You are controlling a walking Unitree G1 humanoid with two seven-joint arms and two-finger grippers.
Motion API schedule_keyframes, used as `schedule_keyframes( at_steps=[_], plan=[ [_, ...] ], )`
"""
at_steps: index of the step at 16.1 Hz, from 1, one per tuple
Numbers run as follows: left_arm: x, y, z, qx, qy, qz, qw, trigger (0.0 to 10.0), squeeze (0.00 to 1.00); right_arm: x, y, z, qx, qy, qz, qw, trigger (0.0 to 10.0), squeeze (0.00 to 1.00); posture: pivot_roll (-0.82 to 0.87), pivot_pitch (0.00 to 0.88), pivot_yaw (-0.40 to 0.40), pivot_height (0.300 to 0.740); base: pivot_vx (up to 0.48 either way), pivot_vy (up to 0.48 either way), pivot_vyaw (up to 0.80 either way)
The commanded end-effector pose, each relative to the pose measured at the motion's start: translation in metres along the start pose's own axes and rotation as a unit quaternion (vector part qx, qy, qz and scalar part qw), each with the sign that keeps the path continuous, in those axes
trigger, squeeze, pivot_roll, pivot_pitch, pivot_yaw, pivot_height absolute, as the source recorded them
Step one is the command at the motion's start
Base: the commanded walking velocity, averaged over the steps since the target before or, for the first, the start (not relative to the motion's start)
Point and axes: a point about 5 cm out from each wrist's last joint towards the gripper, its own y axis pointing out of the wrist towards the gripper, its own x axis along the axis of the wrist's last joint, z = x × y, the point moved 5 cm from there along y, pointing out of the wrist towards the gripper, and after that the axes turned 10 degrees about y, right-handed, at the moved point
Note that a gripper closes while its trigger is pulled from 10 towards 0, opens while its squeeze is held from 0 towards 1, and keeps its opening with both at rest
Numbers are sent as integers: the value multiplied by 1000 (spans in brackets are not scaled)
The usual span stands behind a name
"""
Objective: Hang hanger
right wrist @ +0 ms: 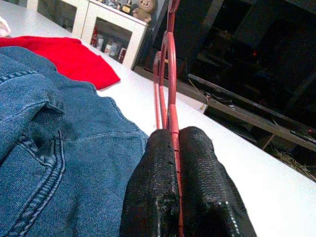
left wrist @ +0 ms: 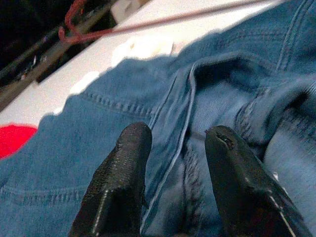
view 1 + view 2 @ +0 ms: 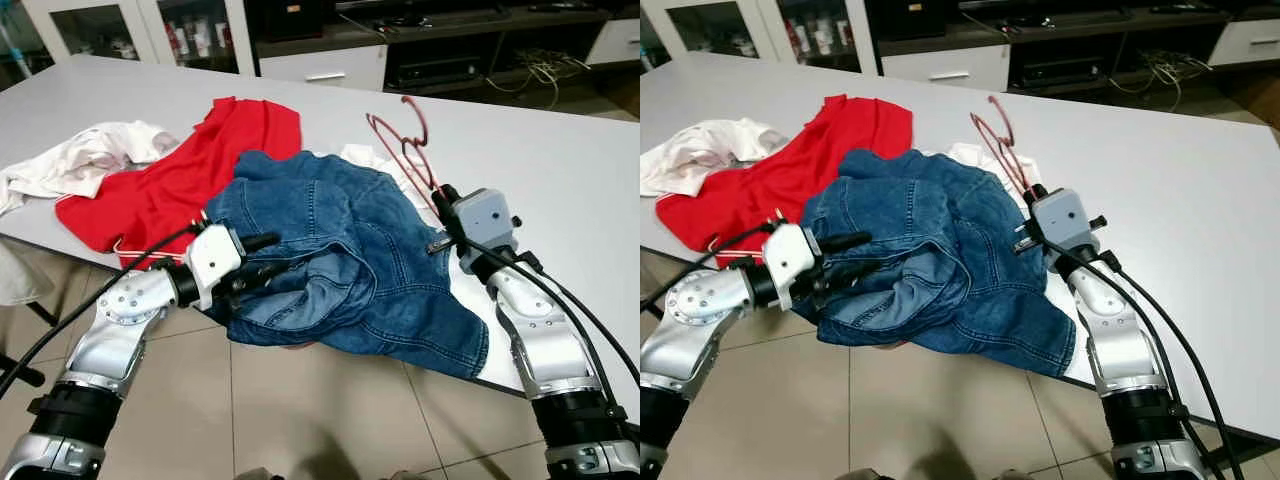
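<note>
Left eye view: denim jacket (image 3: 330, 250) covers hanger (image 3: 405, 150).

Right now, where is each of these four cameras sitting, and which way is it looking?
Left eye view: on the head, looking down at the table with both arms.
Right eye view: same head, same scene, shifted sideways.
Left wrist view: on the left arm, along the open left pincer at the denim jacket.
Right wrist view: on the right arm, along the right pincer clamping the red hanger.
All four share jacket and hanger.
</note>
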Motion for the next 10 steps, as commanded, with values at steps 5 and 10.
schedule_keyframes(
  at_steps=[5,10],
  plan=[
    [-2,-8,39,83,17,5,996,10000,0,6,-4,7,11,5,-13,1000,10000,0,-97,0,76,740,0,0,0],
    [-18,-8,2,0,7,19,1000,10000,1000,10,-3,9,16,10,-20,1000,10000,0,-100,0,73,740,0,0,0]
  ],
)
